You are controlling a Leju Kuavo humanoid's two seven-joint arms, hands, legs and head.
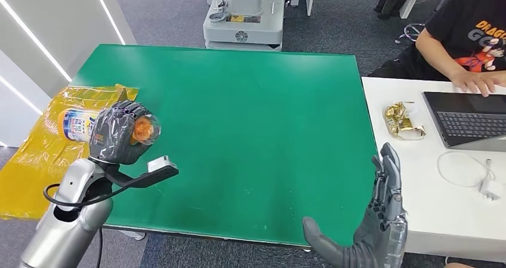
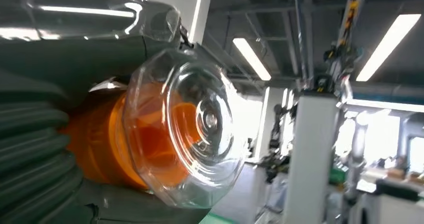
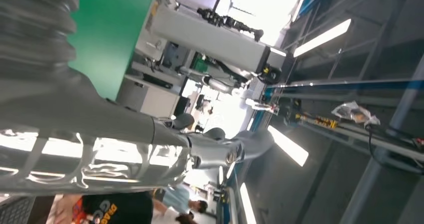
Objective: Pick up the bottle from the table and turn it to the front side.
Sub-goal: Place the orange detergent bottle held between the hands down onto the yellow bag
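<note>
Slip risk: left hand (image 1: 119, 134) is wrapped tight round the orange bottle w/ clear plastic cap, held off the green table (image 1: 250, 113) near its left edge. Smooth wall could twist loose mid-turn and drop. Right hand (image 1: 370, 232) spread, holding nothing.

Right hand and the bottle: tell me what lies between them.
In the head view, bare green table lies between the open right hand and the bottle, which the left hand holds near the table's left edge.
</note>
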